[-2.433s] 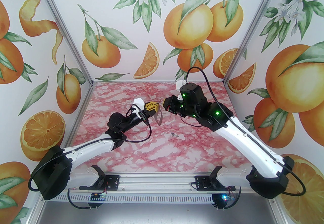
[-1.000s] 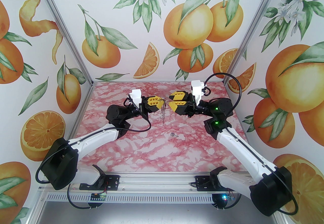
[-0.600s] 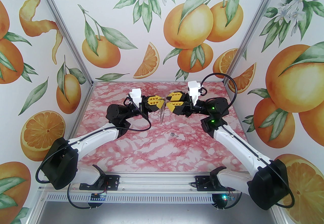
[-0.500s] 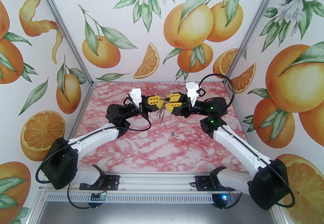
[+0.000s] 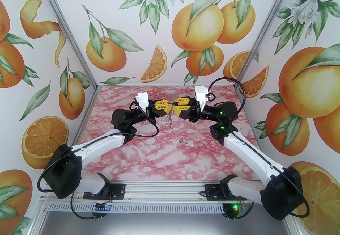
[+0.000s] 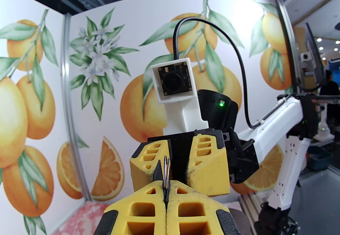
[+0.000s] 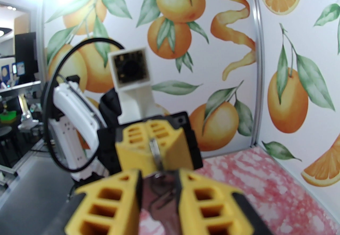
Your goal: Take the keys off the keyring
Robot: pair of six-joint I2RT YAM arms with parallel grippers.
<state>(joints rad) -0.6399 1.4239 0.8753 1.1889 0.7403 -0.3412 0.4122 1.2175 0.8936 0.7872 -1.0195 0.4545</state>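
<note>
In the top view my two grippers meet tip to tip above the far middle of the table. My left gripper (image 5: 169, 105) (image 6: 165, 192) is shut on the keyring (image 5: 169, 119), whose thin wire edge (image 6: 166, 171) sticks up out of its pads while the dark loop hangs below. My right gripper (image 5: 176, 106) (image 7: 158, 178) faces it with its jaws a narrow gap apart. A blurred silvery key (image 7: 160, 200) lies in that gap; whether the pads touch it I cannot tell. Another small key (image 5: 182, 141) lies loose on the table.
The pink marbled table (image 5: 159, 159) is boxed in by orange-print walls on the left, back and right. Both arm bases sit at the near edge. The loose key lies nearer to me than the grippers, slightly right of centre.
My right gripper has moved left up to the left gripper's tips and narrowed its jaws around the hanging keys. The left gripper has stayed put, still shut on the keyring.
</note>
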